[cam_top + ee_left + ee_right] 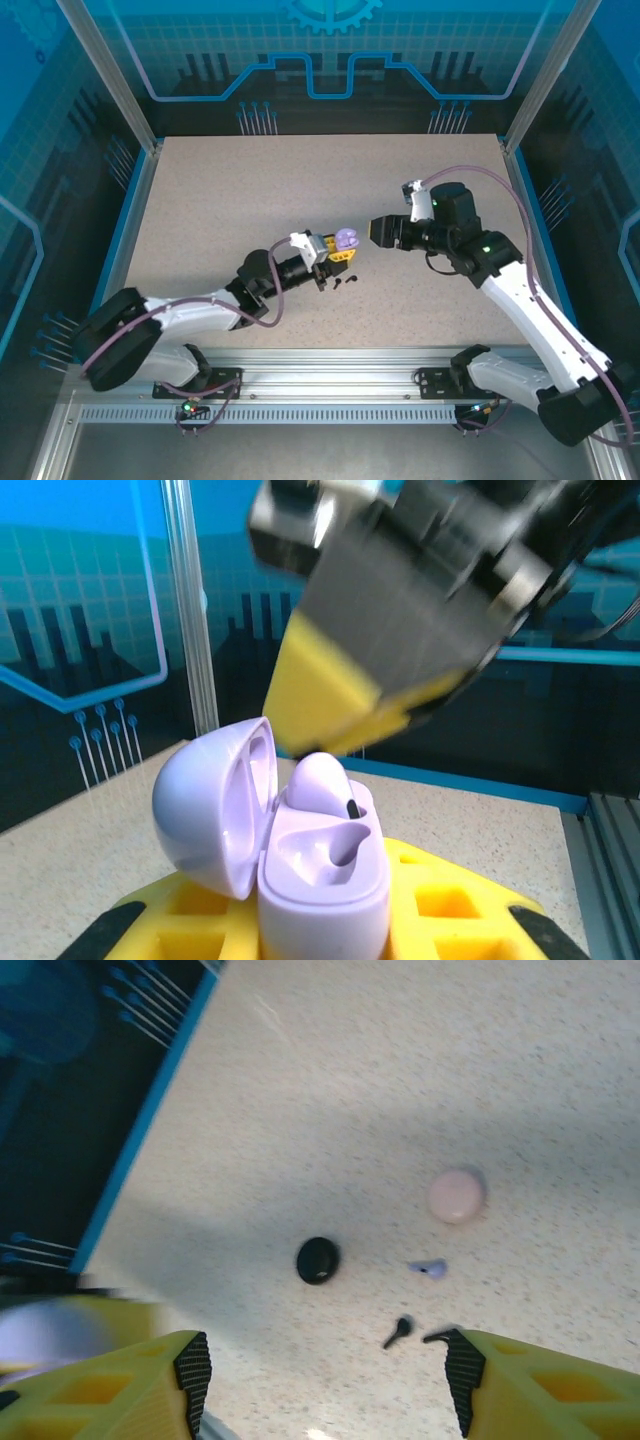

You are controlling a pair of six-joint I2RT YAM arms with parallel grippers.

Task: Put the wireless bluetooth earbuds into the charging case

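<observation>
Lavender case [325,880] is clamped in my left gripper [330,252], held up off the table [420,1070] with its lid [210,805] swung open to the side. One seated earbud [318,778] looks to be in the far socket, and the socket next to it is empty. My right gripper [325,1375] hangs just beside the case with its jaws apart and nothing between them. I reckon the next job is going down for the loose lavender earbud [430,1268]. It lies on the table between the pink case [456,1195] and the two black earbuds [398,1332], with the black case [318,1260] off to one side. What worries me: that bud is tiny and lying flat, and the black ones are near it. A sloppy descent could nudge them, or pinch the stem and flick the thing across the table. The pads are chunky next to it, so it may twist in the grip and come up at an angle that won't match the socket. Then pushing it in could lever the case round in the left jaws, or pop the seated bud out. The right gripper is close to the lid too, so a careless swing could knock it shut.
</observation>
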